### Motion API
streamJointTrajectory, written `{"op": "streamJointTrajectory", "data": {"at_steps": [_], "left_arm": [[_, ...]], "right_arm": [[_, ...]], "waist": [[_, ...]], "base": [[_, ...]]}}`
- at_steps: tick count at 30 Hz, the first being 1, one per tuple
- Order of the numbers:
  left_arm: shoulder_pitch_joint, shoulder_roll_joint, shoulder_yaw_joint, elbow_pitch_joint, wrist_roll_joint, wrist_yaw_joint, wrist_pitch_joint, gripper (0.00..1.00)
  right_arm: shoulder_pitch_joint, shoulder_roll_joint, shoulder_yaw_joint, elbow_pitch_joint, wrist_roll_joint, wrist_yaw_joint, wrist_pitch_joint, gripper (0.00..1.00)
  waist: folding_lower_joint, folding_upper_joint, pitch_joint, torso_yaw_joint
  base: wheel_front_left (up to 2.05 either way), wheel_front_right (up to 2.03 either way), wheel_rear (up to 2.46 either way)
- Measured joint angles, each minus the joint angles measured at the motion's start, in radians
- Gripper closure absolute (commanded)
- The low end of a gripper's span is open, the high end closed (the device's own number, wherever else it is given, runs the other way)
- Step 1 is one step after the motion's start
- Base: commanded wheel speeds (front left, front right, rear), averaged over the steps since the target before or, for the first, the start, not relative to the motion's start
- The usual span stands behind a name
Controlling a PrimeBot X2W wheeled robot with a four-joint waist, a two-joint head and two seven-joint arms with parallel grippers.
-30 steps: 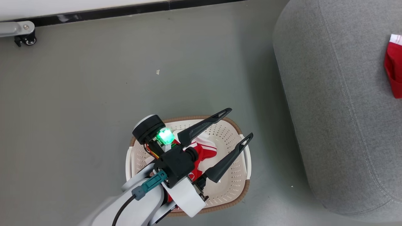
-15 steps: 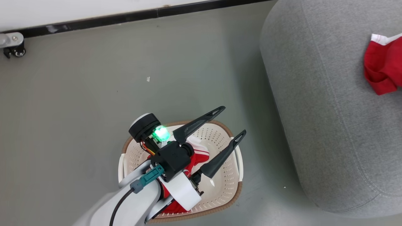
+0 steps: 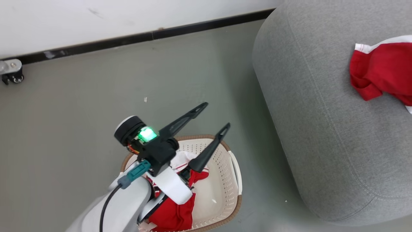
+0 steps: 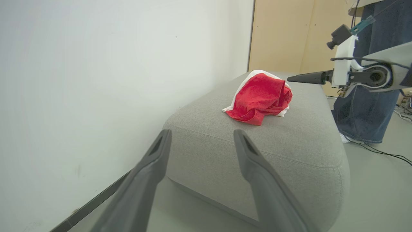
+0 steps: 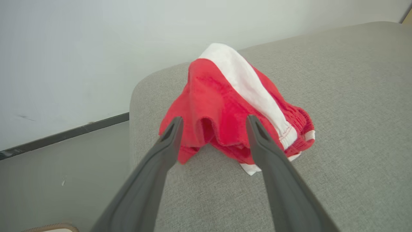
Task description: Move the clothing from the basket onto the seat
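Progress roughly halfway, judging by how things lie. One red garment (image 3: pixel 383 69) with a white band already up on the sofa (image 3: pixel 322 145), crumpled in a loose heap on the top cushion, well apart from the basket (image 3: pixel 222 174). More red and white clothing (image 3: pixel 173 216) left down inside the basket, bunched toward the near side and partly hidden behind the pale forearm (image 3: pixel 128 199); cannot tell how many pieces. Basket on the floor (image 3: pixel 80 112), near the sofa's rounded end.

Fingers of the right tool (image 5: pixel 214 120) spread wide, gripping nothing, aimed at the heap with the cloth lying free on the cushion just past the tips. Seen side-on from the left wrist view, hovers over the sofa just beside the heap. Fingers of the left tool (image 3: pixel 217 114) likewise spread wide and empty, raised above the basket, pointing toward the sofa, clear of the cloth below.

Done, then: first piece delivered and resting free of both tools. Left to do: reaching down into the basket, pinching the remaining cloth, lifting it clear of the rim, carrying it across to the cushion. Likely snag: loose cloth trailing and catching on the basket's edge. Legs (image 4: pixel 370 106) in blue jeans standing beyond the sofa's far side.
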Motion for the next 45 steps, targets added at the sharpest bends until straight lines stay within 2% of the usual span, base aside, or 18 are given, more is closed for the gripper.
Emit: {"op": "streamJointTrajectory", "data": {"at_steps": [7,14,27,33,45], "left_arm": [[0.042,0.020,0.065,0.024,-0.016,0.033,-0.001,0.00],[0.112,0.031,0.138,0.047,-0.027,0.091,-0.004,0.00],[0.257,0.036,0.315,0.065,-0.036,0.228,-0.004,0.00],[0.317,0.023,0.358,0.070,-0.036,0.267,-0.004,0.00],[0.423,-0.013,0.395,0.068,-0.043,0.294,-0.004,0.00]], "right_arm": [[0.007,0.002,0.008,-0.151,-0.086,0.000,0.000,0.00],[0.007,0.042,0.031,-0.226,-0.193,0.000,0.000,0.00],[0.034,0.223,0.055,-0.331,-0.318,0.000,-0.002,0.00],[0.095,0.288,0.032,-0.352,-0.353,0.000,-0.003,0.00],[0.251,0.388,-0.027,-0.404,-0.432,0.000,-0.003,0.00]], "waist": [[0.0000,0.0000,-0.050,-0.004],[0.0000,0.0000,-0.102,0.011],[0.0000,0.0000,-0.204,0.077],[0.0000,0.0000,-0.244,0.108],[0.0000,0.0000,-0.312,0.167]], "base": [[0.00,0.00,0.00],[0.00,0.00,0.00],[0.00,0.00,0.00],[0.00,0.00,0.00],[0.00,0.00,0.00]]}}
